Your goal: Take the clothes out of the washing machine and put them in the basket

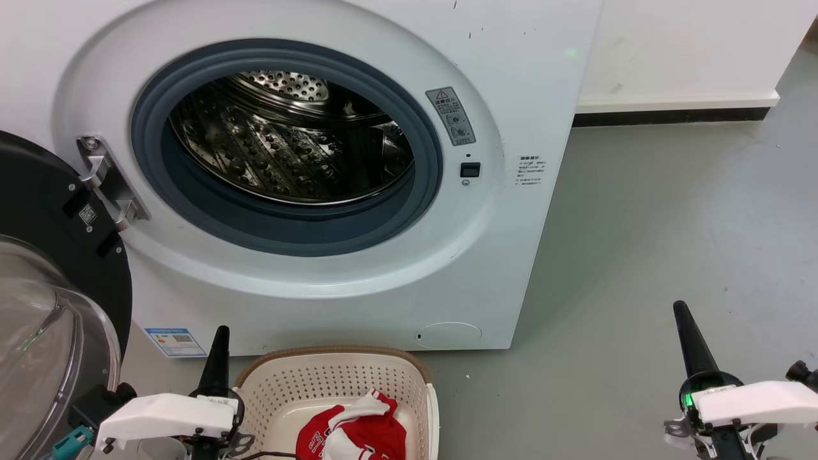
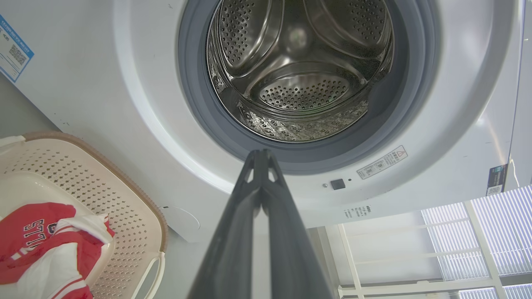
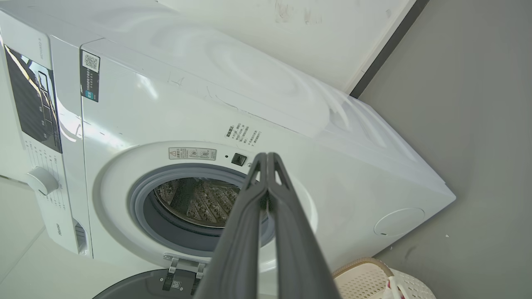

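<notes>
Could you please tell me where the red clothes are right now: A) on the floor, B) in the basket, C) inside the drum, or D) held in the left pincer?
B: the red clothes lie in the basket, in front of the washing machine.

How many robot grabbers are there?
2. The left gripper points up just left of the basket, in front of the washing machine. The right gripper points up over the grey floor, right of the washing machine. Both are shut and empty.
</notes>
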